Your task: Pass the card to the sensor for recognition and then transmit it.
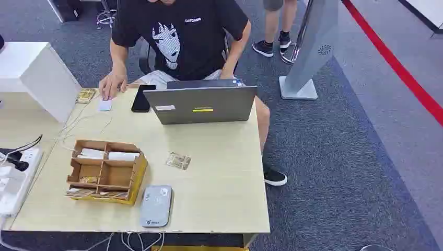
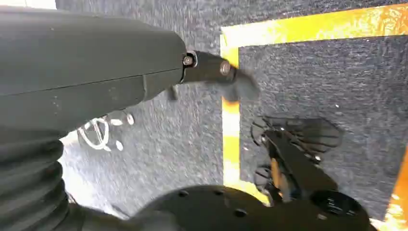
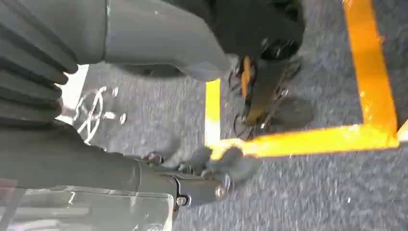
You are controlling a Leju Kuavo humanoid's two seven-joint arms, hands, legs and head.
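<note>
Cards waiting on the counter, both arms hanging low.

One card lies loose near the middle of the counter, just beside the cardboard box of cards, probably so that a hand can take it easily; the grey sensor sits at the near edge, close to the robot. A person works at a laptop on the far edge. The left hand and the right hand hang over the floor, holding nothing, fingers loosely apart as far as the blur allows me to judge.
</note>
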